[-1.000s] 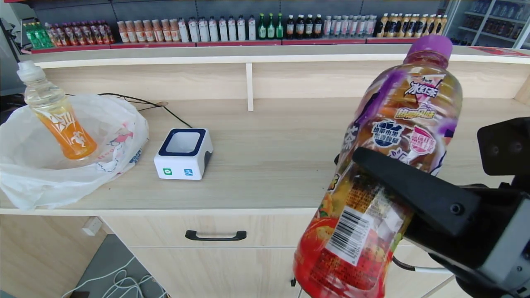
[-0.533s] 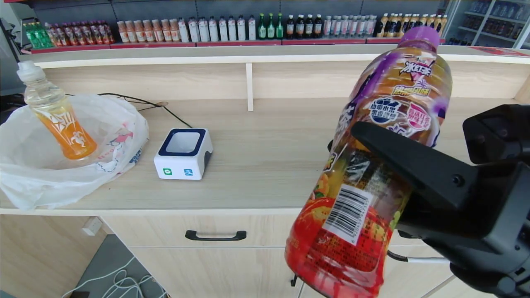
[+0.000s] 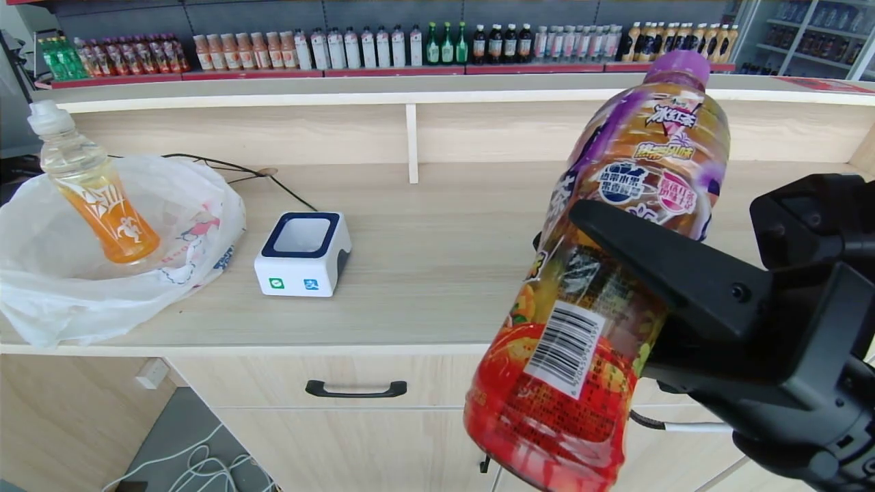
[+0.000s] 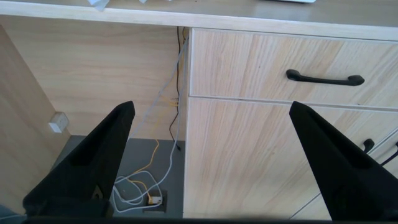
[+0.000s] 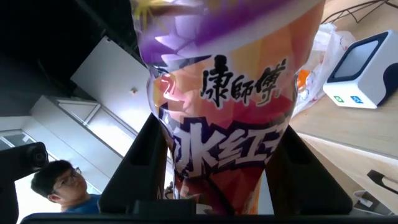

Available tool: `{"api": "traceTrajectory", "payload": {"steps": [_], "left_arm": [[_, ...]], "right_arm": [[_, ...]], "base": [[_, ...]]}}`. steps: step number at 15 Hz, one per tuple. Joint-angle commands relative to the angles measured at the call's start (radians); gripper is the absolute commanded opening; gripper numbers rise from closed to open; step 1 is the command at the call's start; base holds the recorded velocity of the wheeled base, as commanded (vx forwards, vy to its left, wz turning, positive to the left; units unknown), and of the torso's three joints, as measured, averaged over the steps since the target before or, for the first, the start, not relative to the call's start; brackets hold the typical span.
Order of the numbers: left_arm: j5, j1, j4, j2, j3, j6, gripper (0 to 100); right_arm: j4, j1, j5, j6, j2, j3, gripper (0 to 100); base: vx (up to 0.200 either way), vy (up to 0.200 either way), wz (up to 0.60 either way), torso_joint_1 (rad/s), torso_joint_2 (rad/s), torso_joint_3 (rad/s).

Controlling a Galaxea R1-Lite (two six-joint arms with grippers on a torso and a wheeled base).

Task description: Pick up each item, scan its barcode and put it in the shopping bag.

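The right hand (image 3: 562, 231) grips a tilted, purple-capped plastic tea bottle with a red-orange label (image 3: 581, 389) near the light wooden counter (image 3: 437, 273); the left hand (image 4: 211, 107) gapes wide.

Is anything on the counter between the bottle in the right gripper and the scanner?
Nothing visible does. The purple-capped bottle is held up in the right gripper, and only bare counter lies between it and the scanner. The shopping bag with the orange bottle sits beyond the scanner, on the robot's left.
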Motion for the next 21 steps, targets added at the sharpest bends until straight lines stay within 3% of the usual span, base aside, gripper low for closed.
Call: {"api": "traceTrajectory", "payload": {"steps": [1,14,21], "left_arm": [[0.0,0.0,0.001,0.0,0.0,0.0,100],[0.0,0.0,0.001,0.0,0.0,0.0,100],[0.0,0.0,0.001,0.0,0.0,0.0,100]], "right_arm": [[-0.001,0.0,0.0,0.0,0.001,0.0,0],[-0.001,0.002,-0.001,-0.017,-0.016,0.011,0],[-0.001,-0.024,0.0,-0.315,-0.054,0.052,0]], "base": [[0.0,0.0,0.0,0.0,0.0,0.0],[0.0,0.0,0.0,0.0,0.0,0.0],[0.0,0.0,0.0,0.0,0.0,0.0]]}}
